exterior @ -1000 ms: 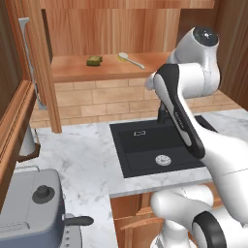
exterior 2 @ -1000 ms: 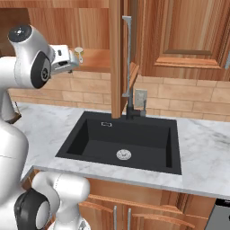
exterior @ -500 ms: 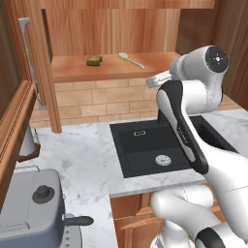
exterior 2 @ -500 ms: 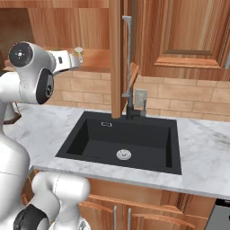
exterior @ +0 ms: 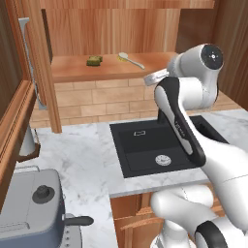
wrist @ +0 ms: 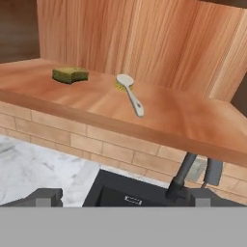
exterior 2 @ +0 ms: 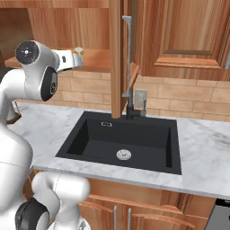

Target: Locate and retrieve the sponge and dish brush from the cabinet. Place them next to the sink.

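Note:
The olive-green sponge [exterior: 94, 60] [wrist: 70, 75] lies at the left of the open cabinet's wooden shelf [exterior: 97, 71] [wrist: 159, 116]. The dish brush [exterior: 130, 59] [wrist: 130, 93] lies beside it to the right, cream head toward the back wall, handle toward the shelf edge. My gripper [exterior: 150, 77] [wrist: 125, 198] hovers in front of the shelf, right of the brush and apart from both things. It is open, with nothing between its tips. Below lies the black sink [exterior: 155, 145] [exterior 2: 123, 139] with its faucet [exterior 2: 132, 108] [wrist: 181, 178].
The cabinet door [exterior 2: 116, 58] stands swung open over the sink's back edge, its grey bar handle [exterior 2: 128, 54] [exterior: 30, 63] upright. A grey toaster-like appliance [exterior: 29, 208] sits at the near left of the marble counter [exterior: 77, 155]. Another open wooden door [exterior: 14, 126] juts in at the far left.
The arm's upper joint dipped and shifted slightly. The hand stayed in front of the shelf. Sponge and brush have not moved.

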